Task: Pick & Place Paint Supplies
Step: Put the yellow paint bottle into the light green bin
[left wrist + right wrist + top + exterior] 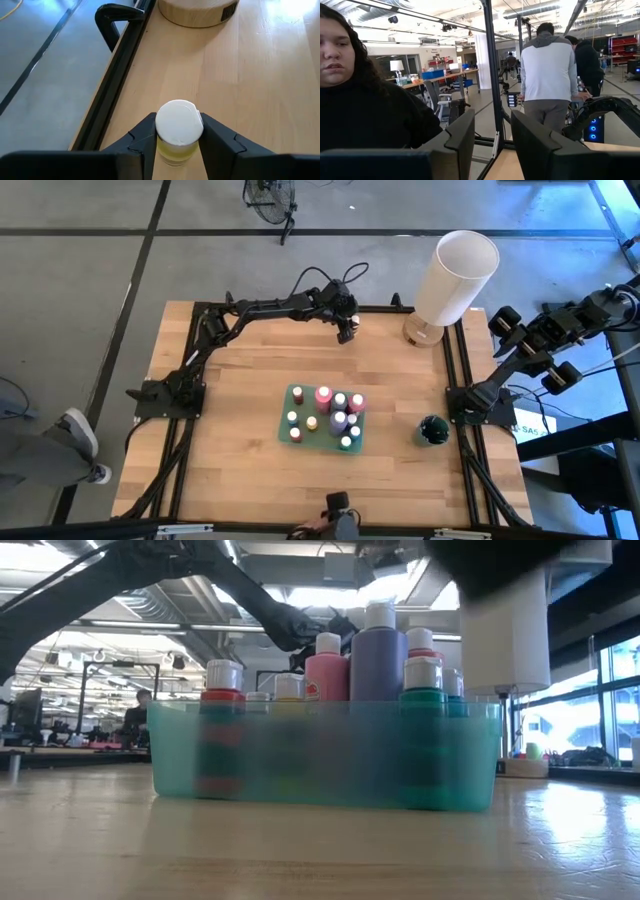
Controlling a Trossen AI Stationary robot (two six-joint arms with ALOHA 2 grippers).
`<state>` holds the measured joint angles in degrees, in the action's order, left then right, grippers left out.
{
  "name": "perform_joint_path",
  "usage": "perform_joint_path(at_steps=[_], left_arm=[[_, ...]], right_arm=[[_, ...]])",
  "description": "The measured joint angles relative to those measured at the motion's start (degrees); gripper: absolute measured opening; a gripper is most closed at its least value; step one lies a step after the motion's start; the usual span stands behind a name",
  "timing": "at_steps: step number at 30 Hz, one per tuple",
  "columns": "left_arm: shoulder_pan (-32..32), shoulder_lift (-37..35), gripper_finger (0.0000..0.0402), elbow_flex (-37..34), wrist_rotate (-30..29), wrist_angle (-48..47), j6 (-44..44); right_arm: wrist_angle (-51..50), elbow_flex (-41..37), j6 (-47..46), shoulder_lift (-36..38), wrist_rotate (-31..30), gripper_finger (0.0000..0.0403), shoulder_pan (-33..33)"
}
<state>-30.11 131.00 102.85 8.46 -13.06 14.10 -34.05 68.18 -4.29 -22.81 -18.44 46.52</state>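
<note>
A small yellow paint bottle (172, 150) with a white cap (179, 122) stands upright on the wood near the table's far edge. My left gripper (347, 330) (177, 142) is closed around it, next to the white cylinder's wooden base (195, 12). Several other paint bottles stand in the green tray (322, 442) (170, 755) at mid-table. My right gripper (505, 322) (492, 145) waits beyond the table's right edge, open, with nothing between its fingers. No brushes can be made out. My left gripper pinches the yellow bottle between its two fingers, one on each side, at the cap's lower rim (159, 136) and the top of the body. The fingers slant down at it from the table's left. The bottle stays upright, seemingly with its bottom on the table.
The tall white cylinder (455, 275) on its round wooden base (423, 332) stands at the far right corner, close to my left gripper. A dark green cup (432, 430) sits near the right edge. Black frame rails (117, 65) run along the table's edges. People are in the room beyond.
</note>
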Motion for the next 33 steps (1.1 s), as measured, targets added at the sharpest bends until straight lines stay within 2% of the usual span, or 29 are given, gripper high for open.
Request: perform_joint_path(at_steps=[3, 8, 11, 14, 19, 22, 27, 33], left_arm=[[0.46, -0.88, 0.0115, -0.06, -1.56, -0.81, 0.00], [2.53, -4.68, 0.0115, 2.40, -11.21, -5.42, 5.40], [3.37, -8.40, 0.0115, 6.37, -13.23, -9.58, 6.41], [4.16, -11.16, 0.0115, 9.70, -14.18, -16.25, 3.12], [7.79, -19.02, 0.0115, 12.68, -19.65, -24.65, -4.16], [11.76, -23.48, 0.0115, 12.70, -26.02, -30.09, -11.09], [21.28, -28.94, 0.0115, 12.61, -40.62, -36.99, -23.93], [34.73, -30.25, 0.0115, 12.59, -51.75, -43.34, -43.00]], right_arm=[[-0.01, 0.00, 0.00, 0.00, 0.00, 0.0131, 0.00], [-0.03, 0.00, -0.38, 0.00, 0.06, 0.0131, 0.00], [-0.13, 0.00, -1.49, 0.00, 0.44, 0.0131, 0.00], [-1.00, 0.00, -2.93, 0.00, 0.48, 0.0131, 0.02], [-2.44, 0.00, -4.31, 0.00, 1.19, 0.0131, 0.02], [-2.54, 0.00, -4.27, 0.02, 3.12, 0.0131, 0.00], [-2.61, 0.00, -3.89, 0.02, 4.26, 0.0131, 0.02], [-2.60, 0.00, -1.19, 0.04, 4.20, 0.0131, 0.01]])
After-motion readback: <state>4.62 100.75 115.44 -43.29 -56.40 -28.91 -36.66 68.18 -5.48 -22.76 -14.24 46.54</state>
